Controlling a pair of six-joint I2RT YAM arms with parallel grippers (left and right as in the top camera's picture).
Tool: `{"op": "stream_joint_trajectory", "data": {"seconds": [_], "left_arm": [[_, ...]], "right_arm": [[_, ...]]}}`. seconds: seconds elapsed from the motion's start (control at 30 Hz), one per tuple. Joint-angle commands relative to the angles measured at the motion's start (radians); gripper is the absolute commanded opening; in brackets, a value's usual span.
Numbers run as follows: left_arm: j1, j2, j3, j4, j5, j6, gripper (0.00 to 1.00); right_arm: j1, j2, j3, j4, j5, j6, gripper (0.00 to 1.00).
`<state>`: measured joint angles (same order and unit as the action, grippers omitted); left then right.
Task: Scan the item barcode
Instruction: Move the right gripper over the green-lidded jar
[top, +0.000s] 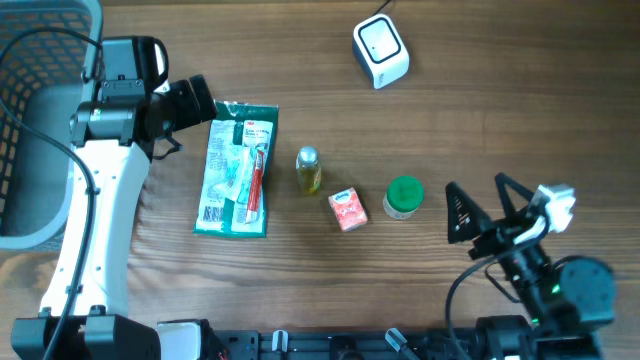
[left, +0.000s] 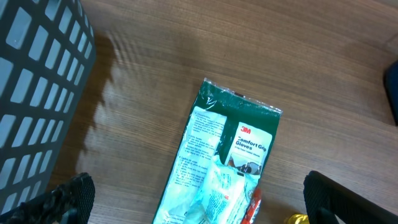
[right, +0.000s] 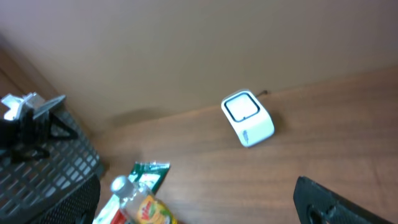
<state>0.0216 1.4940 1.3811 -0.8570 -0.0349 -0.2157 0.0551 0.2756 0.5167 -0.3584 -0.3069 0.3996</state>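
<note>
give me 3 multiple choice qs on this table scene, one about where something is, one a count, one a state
1. Where is the white scanner?
A) at the near edge
B) on the far side, apart from the row
C) in the middle of the row

2. How many items lie in the row between the arms?
A) two
B) four
C) six

3. The grippers are:
A) both open, gripping nothing
B) left shut on an item
C) right shut on an item

Answers:
1 B, it stands alone beyond the row.
2 B, glove packet, yellow bottle, red box, green-lidded jar.
3 A, the left gripper and right gripper are both spread wide and hold nothing.
</note>
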Motion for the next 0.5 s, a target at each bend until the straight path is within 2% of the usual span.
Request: {"op": "stream_joint_trajectory", "data": {"seconds": [0.0, 0.1, 0.17, 0.23, 0.37, 0.43, 0.47], "left_arm": [[0.004, -0.007, 0.014, 0.003, 0.008, -0.009, 1.0], [0.004, -0.007, 0.014, 0.003, 0.008, -0.009, 1.0], [0.004, -0.007, 0.014, 0.003, 0.008, -0.009, 1.0], [0.004, -0.007, 0.014, 0.003, 0.008, -0.009, 1.0], [0.004, -0.007, 0.014, 0.003, 0.008, -0.009, 1.0], [0.004, -0.007, 0.014, 0.003, 0.008, -0.009, 1.0], [0.004, -0.007, 0.014, 0.003, 0.008, -0.009, 1.0]], "right_arm": [[-0.003, 0.188, 0.255, -0.19, -0.01, -0.012, 1.0], [-0.003, 0.374, 0.498, -0.438, -0.009, -0.061, 1.0], [-0.003, 0.467, 0.601, -0.54, -0.011, -0.056, 1.0], [-0.003, 0.534, 0.661, -0.587, -0.018, -0.055, 1.0], [-0.003, 0.609, 0.673, -0.589, -0.117, -0.052, 0.99], [-0.003, 0.639, 0.673, -0.592, -0.137, -0.041, 0.76], [-0.003, 0.657, 0.673, -0.6, -0.14, -0.027, 0.69]]}}
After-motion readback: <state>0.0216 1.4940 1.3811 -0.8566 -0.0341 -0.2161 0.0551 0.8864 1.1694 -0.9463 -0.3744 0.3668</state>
